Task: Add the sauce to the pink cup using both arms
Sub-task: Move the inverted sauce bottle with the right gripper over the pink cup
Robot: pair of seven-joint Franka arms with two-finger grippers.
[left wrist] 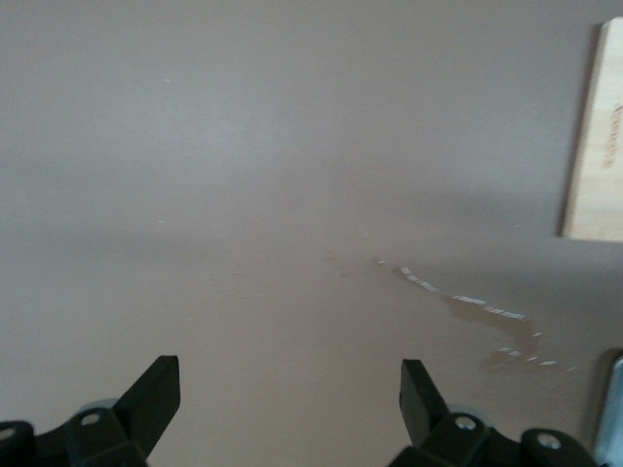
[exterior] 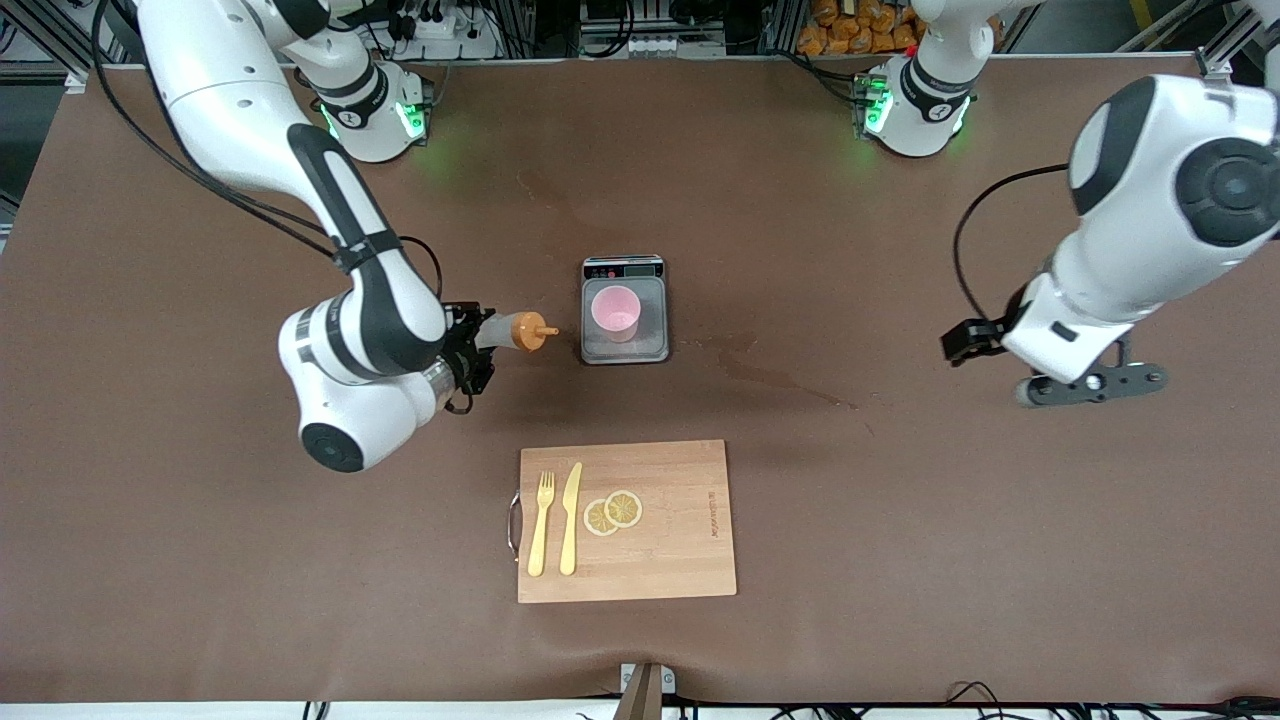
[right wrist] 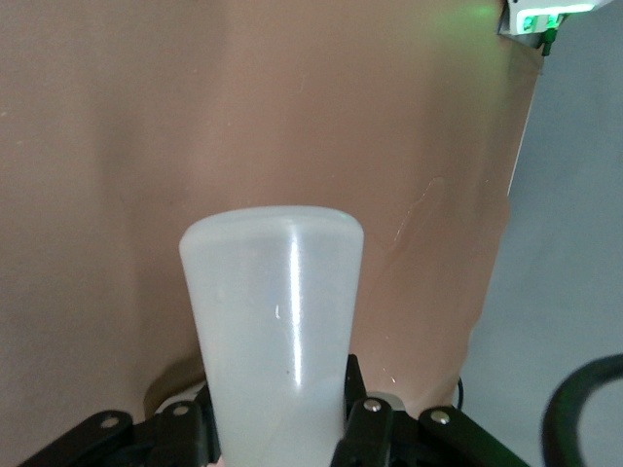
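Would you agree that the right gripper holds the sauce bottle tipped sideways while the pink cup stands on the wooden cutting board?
Not quite: the pink cup stands on the grey scale, not the cutting board, as the front view shows. The right gripper does hold the sauce bottle sideways.

Colours on the brown table (exterior: 900,520)

Pink cup (exterior: 614,310) on grey scale (exterior: 624,345); whitish bottle (exterior: 500,330), orange cap (exterior: 530,331); pale wood board (exterior: 680,560), yellow fork (exterior: 541,523), knife (exterior: 571,518), lemon slices (exterior: 613,512).

You are looking at a robotics lab: two arms are standing bolted to a brown-covered table (exterior: 200,620), with aluminium framing (exterior: 1215,62), cables and a power strip (exterior: 440,25) running along its edge.
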